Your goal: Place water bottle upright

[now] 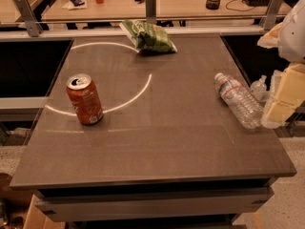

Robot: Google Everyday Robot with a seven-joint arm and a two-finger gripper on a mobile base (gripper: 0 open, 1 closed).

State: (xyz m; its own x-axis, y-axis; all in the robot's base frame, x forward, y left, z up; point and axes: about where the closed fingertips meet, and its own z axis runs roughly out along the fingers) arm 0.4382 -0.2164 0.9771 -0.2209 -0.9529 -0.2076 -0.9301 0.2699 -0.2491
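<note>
Water bottle (238, 100): lying on its side on the desk (167, 142), close to the right edge and about midway between the far and near right corners. Its white cap points toward the far left; its base points toward the near right and reaches almost to the edge. The label band wraps the upper body, just behind the neck.

Gripper (279, 109): a cream-coloured assembly entering from beyond the right edge, at the bottle's base end. It is well above the base, not touching it. Whether the gripper is open or closed cannot be told from this view.

Small clear bottle (259, 87): upright at the right edge, just beside the water bottle's far side; whether it rests on the desk is unclear.

Orange soda can (84, 99): upright near the left edge, well apart from the water bottle.

Green snack bag (148, 36): lying at the far edge, near its middle.

Bright curved line (136, 93): a pale arc across the desk surface between can and bag.
</note>
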